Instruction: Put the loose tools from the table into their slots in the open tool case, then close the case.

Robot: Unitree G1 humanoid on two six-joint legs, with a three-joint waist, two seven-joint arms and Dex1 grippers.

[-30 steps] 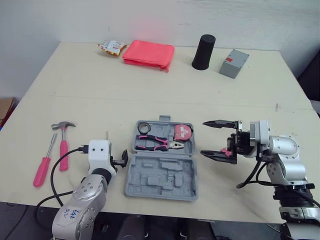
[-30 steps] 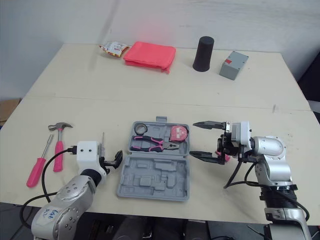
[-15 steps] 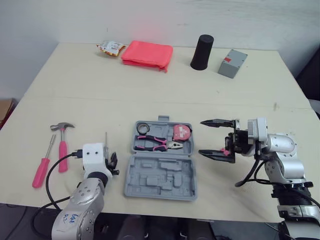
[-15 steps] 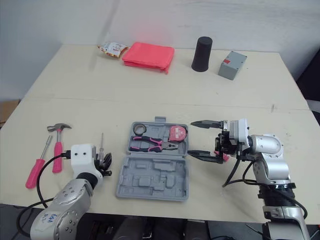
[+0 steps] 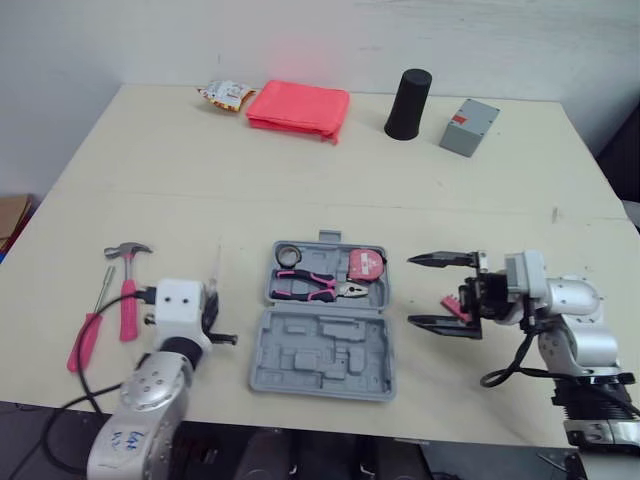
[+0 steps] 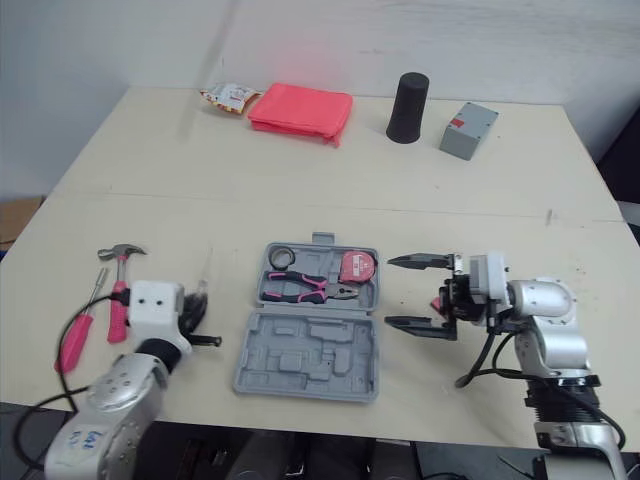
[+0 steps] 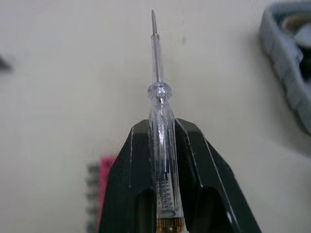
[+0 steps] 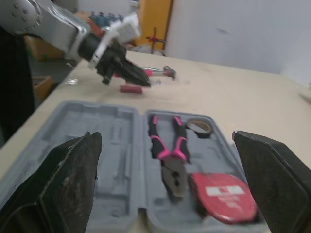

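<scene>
Your left gripper (image 7: 161,127) is clamped on the clear-handled screwdriver (image 7: 159,92). It has stayed just left of the tool case (image 5: 322,350) and now points the shaft toward the far side of the table (image 5: 300,180), close beside the hammer (image 5: 127,290). Your right gripper (image 5: 411,291) stays spread wide just right of the case, which lies open holding pliers (image 5: 318,287) and tape measure (image 5: 366,264).

The grey plastic tool case (image 5: 320,345) lies open and flat, with pink-handled pliers (image 5: 315,288) and a red tape measure (image 5: 366,264) slotted in. A pink-handled hammer (image 5: 127,295) and a pink screwdriver (image 5: 88,335) lie to its left. A clear-bodied tester screwdriver (image 7: 159,141) is clamped in the left gripper (image 7: 163,127).
</scene>
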